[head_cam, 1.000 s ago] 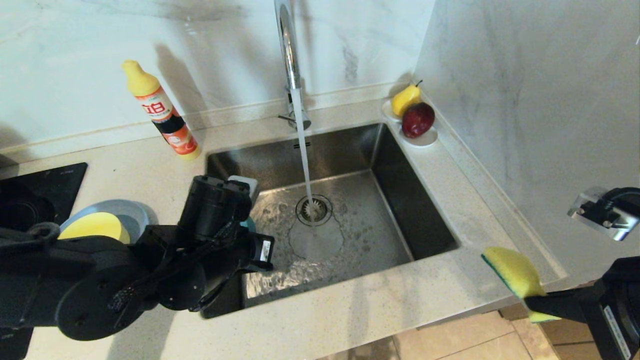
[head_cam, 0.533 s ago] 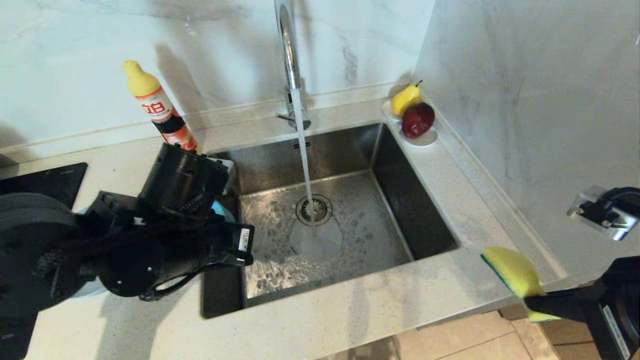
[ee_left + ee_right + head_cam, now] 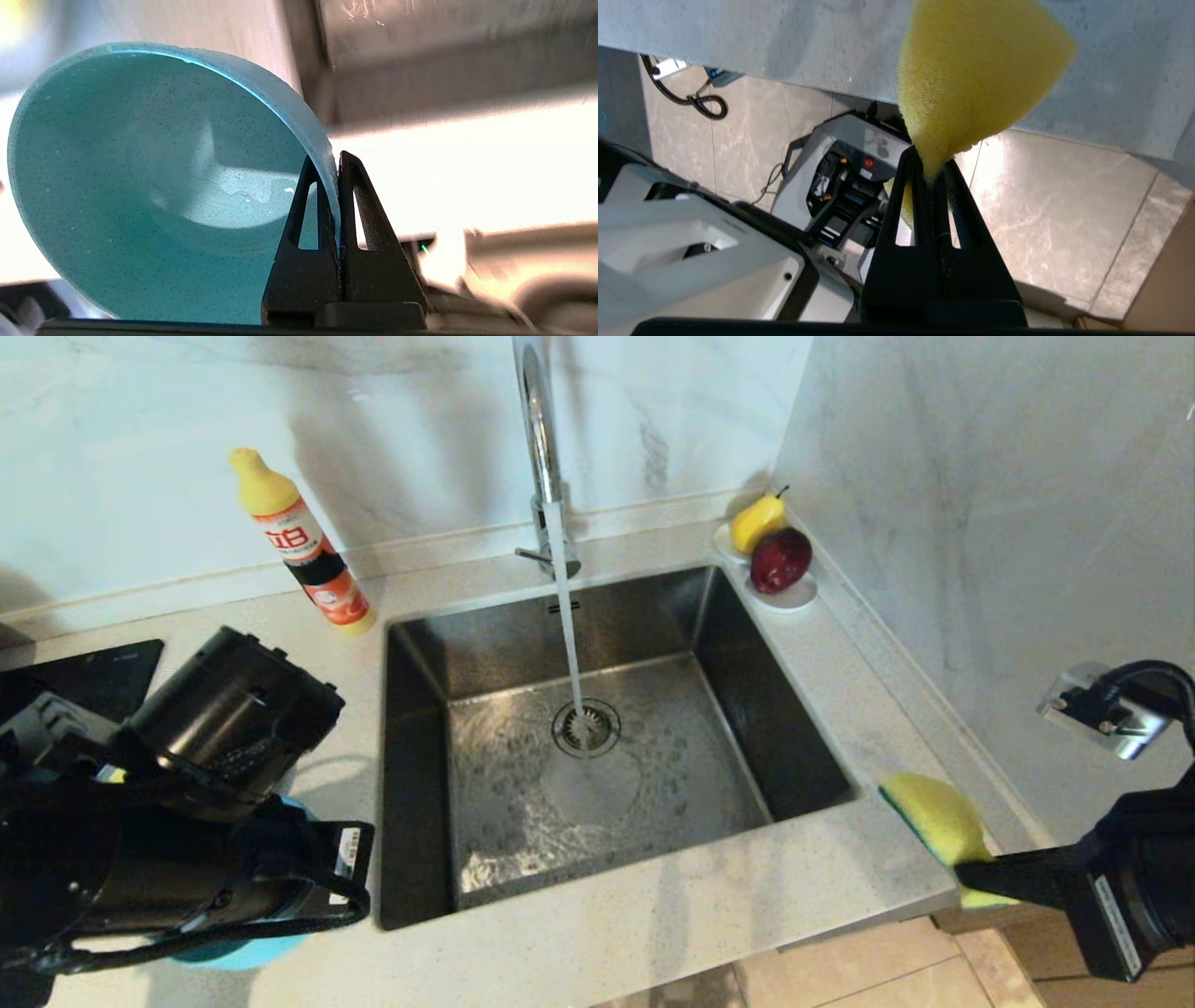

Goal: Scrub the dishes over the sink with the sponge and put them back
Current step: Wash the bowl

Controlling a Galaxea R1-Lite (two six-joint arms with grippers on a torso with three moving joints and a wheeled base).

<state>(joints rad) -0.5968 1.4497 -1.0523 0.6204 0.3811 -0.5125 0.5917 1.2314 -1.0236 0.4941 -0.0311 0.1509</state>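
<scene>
Presently one teal bowl (image 3: 154,186) is pinched by its rim in the left gripper (image 3: 332,163), over the counter (image 3: 653,915) left of the sink (image 3: 597,747). One sponge (image 3: 934,821) sits clamped in the right gripper (image 3: 930,163) past the sink's right corner. Two fruits (image 3: 770,546) sit on two white dishes (image 3: 794,593).

From the head view my left arm (image 3: 168,821) covers nearly all of the teal bowl (image 3: 238,952); I see only slivers of blue under it, and the left hand itself is hidden behind the wrist. In the left wrist view the bowl's lower edge runs off the frame and the worktop (image 3: 467,177) behind is too blurred to read. The faucet (image 3: 540,439) top is cut off. The sponge (image 3: 934,821) is partly hidden by the right hand (image 3: 976,882)
</scene>
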